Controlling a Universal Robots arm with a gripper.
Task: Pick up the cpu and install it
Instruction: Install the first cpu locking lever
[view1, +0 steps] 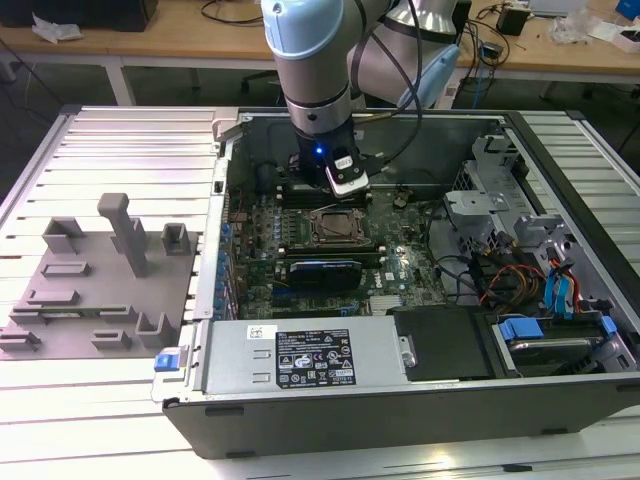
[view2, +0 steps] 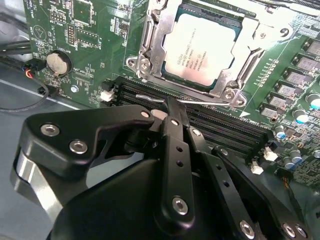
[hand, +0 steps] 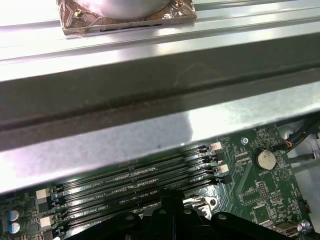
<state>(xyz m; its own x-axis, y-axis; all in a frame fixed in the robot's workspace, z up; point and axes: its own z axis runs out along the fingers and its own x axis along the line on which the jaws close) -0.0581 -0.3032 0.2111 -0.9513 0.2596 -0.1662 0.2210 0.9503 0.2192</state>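
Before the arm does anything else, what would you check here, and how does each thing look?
1. Chip lying in its socket: ok, it sits flat inside the metal frame.
2. Frame clamped down over the chip: cannot tell.
3. Gripper free of the chip: ok, it sits apart over the black memory slots.
4. Gripper empty: ok, it is shut on nothing.
5. Arm inside the open computer case, clear of its walls: ok.
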